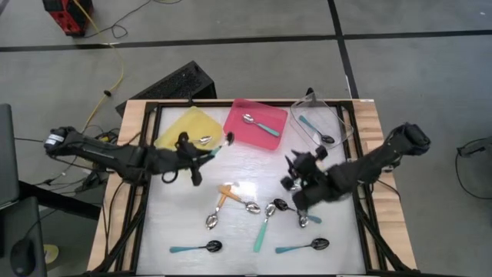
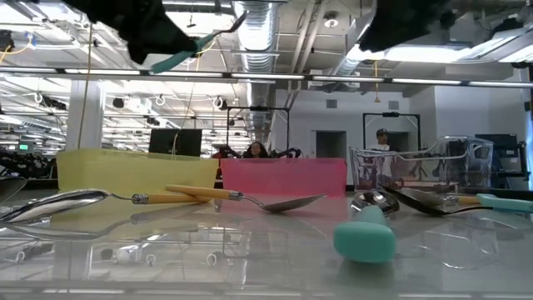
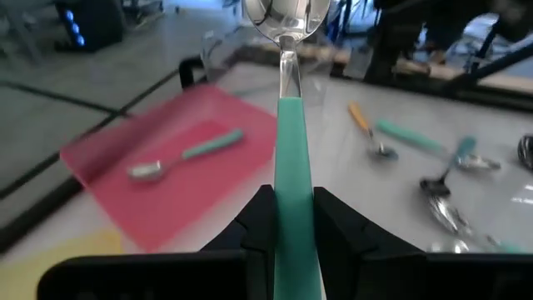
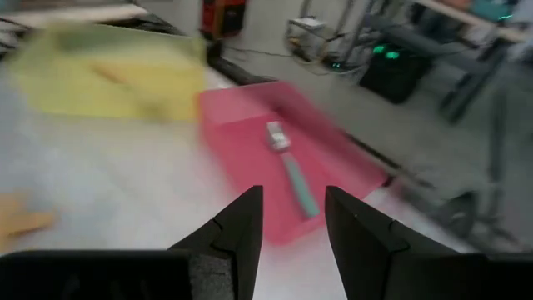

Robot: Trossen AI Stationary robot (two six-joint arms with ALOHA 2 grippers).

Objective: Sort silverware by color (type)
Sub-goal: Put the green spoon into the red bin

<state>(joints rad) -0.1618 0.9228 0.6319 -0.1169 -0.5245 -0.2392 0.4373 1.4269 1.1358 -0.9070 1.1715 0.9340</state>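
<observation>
On the left, the left end effector (image 1: 201,156) hangs above the tabletop (image 1: 246,165) just near of the yellow tray (image 1: 188,127), its fingers (image 3: 258,218) clamped on the teal handle of a spoon (image 3: 291,125), shiny bowl pointing out toward the pink tray (image 1: 255,123). These spoons look light and stiff; the plastic handle is the place to pinch, since the polished bowl would likely slip. Another teal-handled spoon (image 1: 261,124) already lies in the pink tray, and a shiny one (image 1: 204,140) rests in the yellow tray.

In the middle, the loose silverware (image 1: 254,219) is scattered on the near half of the glossy white surface, teal and orange handles mixed, some touching, so picking one cleanly may take care.

To the right, a clear tray (image 1: 327,119) holds a dark-bowled teal spoon (image 1: 315,129). The right end effector (image 1: 296,173) hovers over the tabletop with jaws apart, holding nothing.

Beyond the table lie grey floor, cables and workshop racks.
</observation>
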